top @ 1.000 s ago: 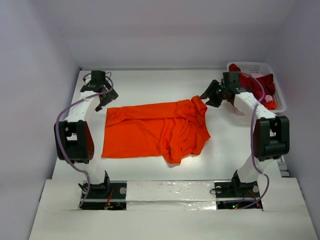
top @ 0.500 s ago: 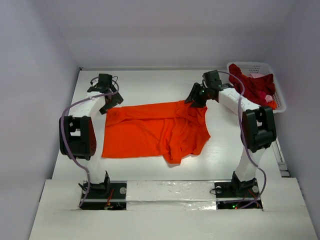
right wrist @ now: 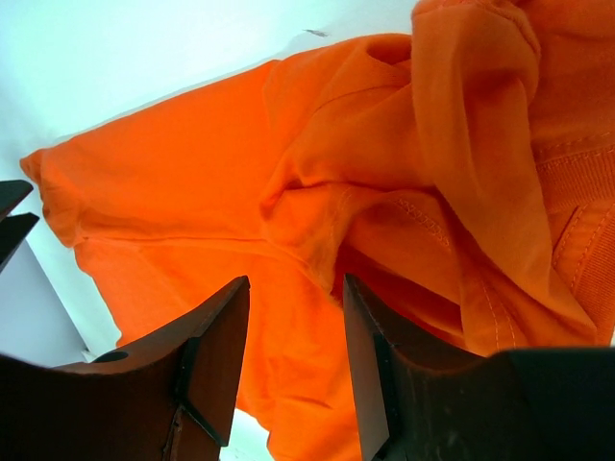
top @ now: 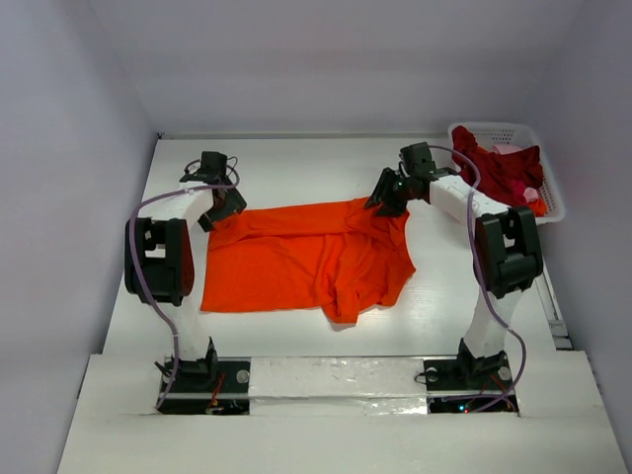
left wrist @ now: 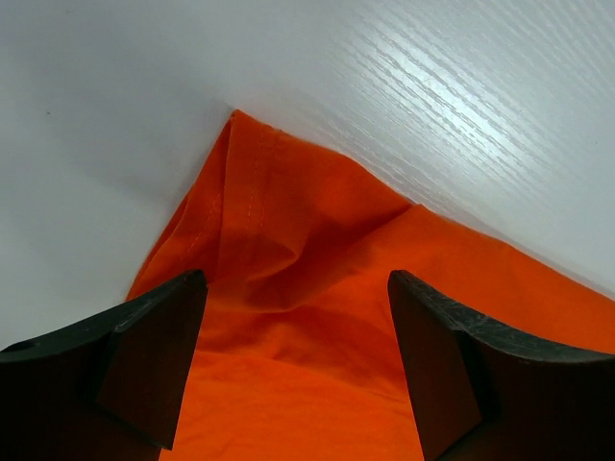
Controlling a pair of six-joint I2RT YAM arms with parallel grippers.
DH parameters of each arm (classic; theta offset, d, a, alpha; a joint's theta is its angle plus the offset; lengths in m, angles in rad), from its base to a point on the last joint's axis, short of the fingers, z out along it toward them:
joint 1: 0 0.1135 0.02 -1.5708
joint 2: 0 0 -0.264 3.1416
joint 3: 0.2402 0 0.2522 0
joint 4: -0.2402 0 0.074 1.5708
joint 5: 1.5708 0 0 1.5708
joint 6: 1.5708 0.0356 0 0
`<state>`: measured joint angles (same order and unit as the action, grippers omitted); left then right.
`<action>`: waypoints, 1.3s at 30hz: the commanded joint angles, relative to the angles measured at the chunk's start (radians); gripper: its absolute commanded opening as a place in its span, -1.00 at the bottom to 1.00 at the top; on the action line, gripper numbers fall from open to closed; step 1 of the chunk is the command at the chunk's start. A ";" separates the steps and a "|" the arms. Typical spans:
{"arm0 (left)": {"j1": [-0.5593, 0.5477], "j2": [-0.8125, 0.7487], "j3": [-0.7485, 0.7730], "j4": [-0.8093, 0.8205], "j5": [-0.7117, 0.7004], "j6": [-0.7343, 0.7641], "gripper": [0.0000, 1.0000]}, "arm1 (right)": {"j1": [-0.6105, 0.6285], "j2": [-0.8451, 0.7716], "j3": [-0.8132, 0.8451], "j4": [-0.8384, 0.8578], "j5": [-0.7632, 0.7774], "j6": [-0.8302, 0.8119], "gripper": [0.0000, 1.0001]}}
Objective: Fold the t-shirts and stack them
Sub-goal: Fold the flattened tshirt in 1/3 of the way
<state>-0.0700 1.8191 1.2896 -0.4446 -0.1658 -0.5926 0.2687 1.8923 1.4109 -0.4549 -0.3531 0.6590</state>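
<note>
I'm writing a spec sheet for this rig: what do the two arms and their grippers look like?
Both the left arm and right arm have white links between bulky black joint housings, each with a lilac cable looping alongside. The left gripper and right gripper are black, with two blocky, wedge-shaped fingers.

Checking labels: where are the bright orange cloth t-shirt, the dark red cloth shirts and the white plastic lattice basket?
bright orange cloth t-shirt [top: 286, 262], top view, flat middle of its body.
dark red cloth shirts [top: 499, 168], top view, middle of the heap.
white plastic lattice basket [top: 509, 125], top view, far rim.
</note>
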 commanded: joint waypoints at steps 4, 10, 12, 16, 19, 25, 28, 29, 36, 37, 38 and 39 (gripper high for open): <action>0.006 0.017 0.053 -0.006 -0.044 -0.001 0.47 | 0.004 0.019 0.046 0.048 -0.018 0.014 -0.01; 0.006 0.025 0.059 -0.006 -0.058 0.002 0.46 | 0.004 0.025 0.036 0.070 -0.021 0.027 -0.04; 0.006 0.029 0.057 -0.006 -0.064 0.004 0.46 | 0.004 0.031 0.036 0.076 -0.021 0.027 -0.04; 0.006 0.039 0.040 0.003 -0.070 0.004 0.45 | 0.004 0.045 0.046 0.082 -0.023 0.030 -0.05; 0.006 0.051 0.039 0.003 -0.069 0.004 0.45 | 0.004 0.051 0.059 0.078 -0.018 0.036 -0.05; 0.006 0.049 0.063 -0.009 -0.064 0.005 0.45 | 0.004 0.062 0.068 0.070 0.034 0.042 -0.14; 0.006 0.045 0.079 -0.016 -0.067 0.010 0.46 | 0.004 0.071 0.066 0.071 0.039 0.051 -0.18; 0.006 0.045 0.082 -0.019 -0.069 0.011 0.46 | 0.004 0.076 0.063 0.076 0.039 0.054 -0.19; 0.006 0.040 0.094 -0.023 -0.069 0.016 0.45 | 0.004 0.093 0.049 0.074 0.049 0.059 -0.15; 0.006 0.040 0.097 -0.025 -0.069 0.014 0.46 | 0.004 0.094 0.048 0.074 0.048 0.059 -0.14; 0.006 0.040 0.097 -0.025 -0.069 0.014 0.45 | 0.004 0.096 0.042 0.076 0.048 0.060 -0.14; 0.006 0.040 0.099 -0.025 -0.069 0.016 0.46 | 0.004 0.096 0.039 0.078 0.046 0.062 -0.14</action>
<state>-0.0700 1.8839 1.3445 -0.4473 -0.2180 -0.5854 0.2687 1.9881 1.4384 -0.4110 -0.3183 0.7124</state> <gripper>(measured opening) 0.727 0.428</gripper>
